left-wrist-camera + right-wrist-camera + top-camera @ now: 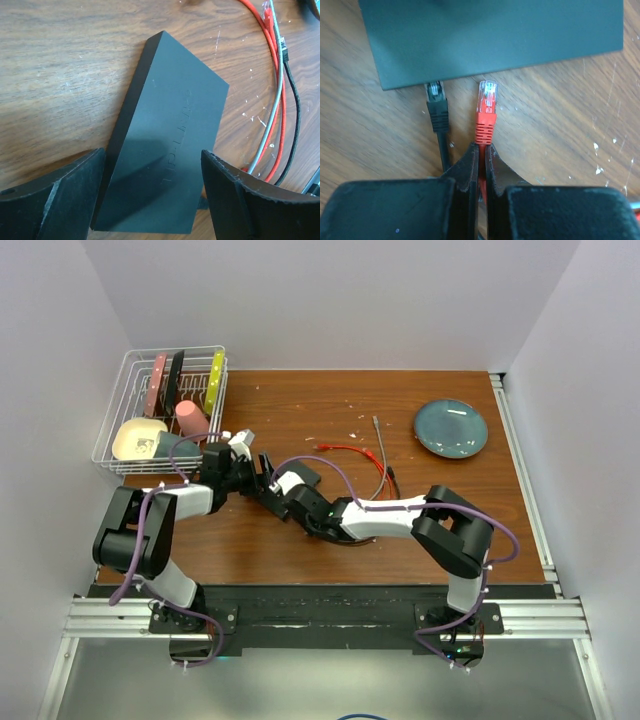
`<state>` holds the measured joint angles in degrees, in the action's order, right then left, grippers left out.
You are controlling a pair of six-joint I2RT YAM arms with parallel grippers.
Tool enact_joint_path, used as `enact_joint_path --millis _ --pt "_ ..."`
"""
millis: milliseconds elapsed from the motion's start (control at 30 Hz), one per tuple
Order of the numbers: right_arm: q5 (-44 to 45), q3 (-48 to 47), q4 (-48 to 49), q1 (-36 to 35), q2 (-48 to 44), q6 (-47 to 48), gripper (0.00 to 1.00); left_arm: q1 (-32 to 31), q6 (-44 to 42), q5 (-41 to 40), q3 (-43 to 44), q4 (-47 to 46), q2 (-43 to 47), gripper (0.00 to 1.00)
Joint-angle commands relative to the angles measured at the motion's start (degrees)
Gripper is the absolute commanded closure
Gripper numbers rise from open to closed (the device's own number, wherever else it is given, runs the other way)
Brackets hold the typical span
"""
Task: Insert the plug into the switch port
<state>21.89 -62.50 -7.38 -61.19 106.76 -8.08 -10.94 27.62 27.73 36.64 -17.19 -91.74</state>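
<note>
Right end effector [481, 148] clamped just behind the red clear-tipped plug [486, 107], aiming it at the flat black box [490, 35]; left end effector [152, 152] straddled that box, jaws apart, seemingly to steady it.

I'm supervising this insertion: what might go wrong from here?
The open left pincer straddles the flat black rectangular switch box without clamping it, so a push may slide it. The shut right pincer holds the red cable behind its clear-tipped plug, which may tilt or buckle. The black plug alongside could snag.
</note>
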Motion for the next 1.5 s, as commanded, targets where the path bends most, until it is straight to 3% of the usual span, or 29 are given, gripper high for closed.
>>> enact_joint_path --millis 0,633,1467 --pt "0.3 -1.8 -2.5 -1.4 1.3 -1.1 1.0 0.2 -0.9 1.3 -0.6 -5.8 -1.2 0.2" --pt "1.1 -3.2 -2.7 -2.4 1.4 -2.4 1.0 0.2 -1.2 3.1 -0.4 -6.6 -3.9 0.4" --pt "3.8 -3.9 -0.4 -3.4 0.7 -2.8 1.0 0.2 -0.9 3.9 0.0 -6.3 -5.3 0.42"
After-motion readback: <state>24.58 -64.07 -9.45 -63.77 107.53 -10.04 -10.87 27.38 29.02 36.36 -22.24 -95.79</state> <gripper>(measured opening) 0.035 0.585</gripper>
